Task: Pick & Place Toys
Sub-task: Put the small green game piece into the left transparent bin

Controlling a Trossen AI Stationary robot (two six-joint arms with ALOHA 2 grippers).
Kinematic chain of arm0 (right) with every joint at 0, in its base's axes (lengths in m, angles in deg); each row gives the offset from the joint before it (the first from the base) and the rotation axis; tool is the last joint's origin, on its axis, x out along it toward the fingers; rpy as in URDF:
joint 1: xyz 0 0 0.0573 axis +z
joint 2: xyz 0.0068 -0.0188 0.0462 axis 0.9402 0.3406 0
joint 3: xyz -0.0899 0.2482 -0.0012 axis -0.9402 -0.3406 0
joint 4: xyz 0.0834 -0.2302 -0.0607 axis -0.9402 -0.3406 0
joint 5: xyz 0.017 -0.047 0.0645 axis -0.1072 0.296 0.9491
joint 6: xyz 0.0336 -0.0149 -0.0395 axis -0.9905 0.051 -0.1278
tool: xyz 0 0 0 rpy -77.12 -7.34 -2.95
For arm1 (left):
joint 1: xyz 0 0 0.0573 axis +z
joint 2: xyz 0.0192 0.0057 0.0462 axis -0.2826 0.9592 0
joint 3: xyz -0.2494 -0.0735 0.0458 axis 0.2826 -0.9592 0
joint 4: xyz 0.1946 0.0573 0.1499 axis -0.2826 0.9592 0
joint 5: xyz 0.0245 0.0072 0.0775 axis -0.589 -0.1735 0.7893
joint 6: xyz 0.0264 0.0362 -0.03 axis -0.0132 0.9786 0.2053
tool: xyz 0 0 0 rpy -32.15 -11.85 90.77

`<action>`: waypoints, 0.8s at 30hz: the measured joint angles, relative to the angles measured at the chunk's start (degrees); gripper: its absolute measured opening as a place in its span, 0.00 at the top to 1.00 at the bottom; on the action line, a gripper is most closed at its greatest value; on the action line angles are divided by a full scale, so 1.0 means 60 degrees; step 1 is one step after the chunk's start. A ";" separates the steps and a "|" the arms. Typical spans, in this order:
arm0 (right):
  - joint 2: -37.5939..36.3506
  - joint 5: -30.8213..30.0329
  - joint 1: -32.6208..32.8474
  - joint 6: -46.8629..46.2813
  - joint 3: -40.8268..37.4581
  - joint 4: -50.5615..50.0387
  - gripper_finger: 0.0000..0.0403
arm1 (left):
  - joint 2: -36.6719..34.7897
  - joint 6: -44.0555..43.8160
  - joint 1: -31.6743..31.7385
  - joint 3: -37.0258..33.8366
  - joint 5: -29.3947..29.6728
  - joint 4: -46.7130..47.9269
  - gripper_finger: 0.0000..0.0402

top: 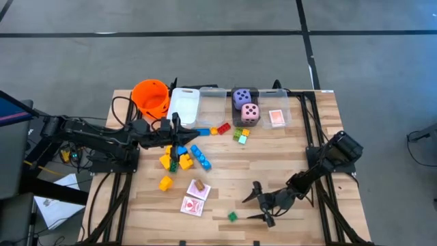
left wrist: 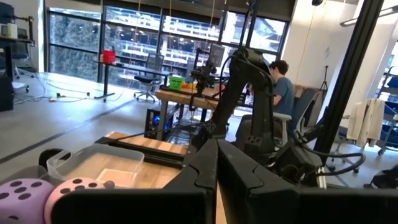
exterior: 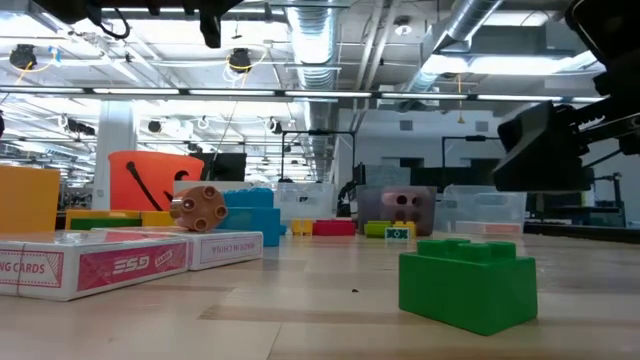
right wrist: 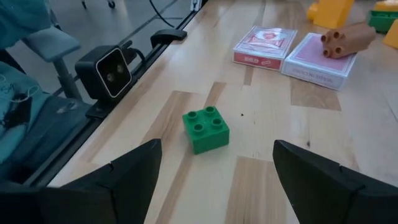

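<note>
Approach is the step we judge in hand: our right gripper [right wrist: 214,165] hovers with fingers spread, the green block [right wrist: 206,129] lying free just ahead between them. Next we lower and close. Card packs [right wrist: 292,48] sit well beyond, nothing blocking. Our left gripper [top: 176,130], fingers pressed together, waits over the block pile [top: 183,156].
</note>
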 joint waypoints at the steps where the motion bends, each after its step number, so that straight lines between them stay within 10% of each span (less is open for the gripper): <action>1: 0.0000 0.0006 -0.0023 -0.0024 0.0010 -0.0005 0.25 | 0.0000 0.0000 0.0000 0.0000 -0.0001 0.0041 1.00; 11: 0.0286 0.0069 -0.0441 0.0016 0.1207 -0.2101 0.25 | 0.0000 0.0000 0.0000 0.0000 -0.0001 0.0084 1.00; 24: 0.2601 0.3518 -0.1351 0.0070 0.3415 -0.2077 0.25 | 0.0000 0.0000 0.0004 0.0000 0.0003 0.0426 1.00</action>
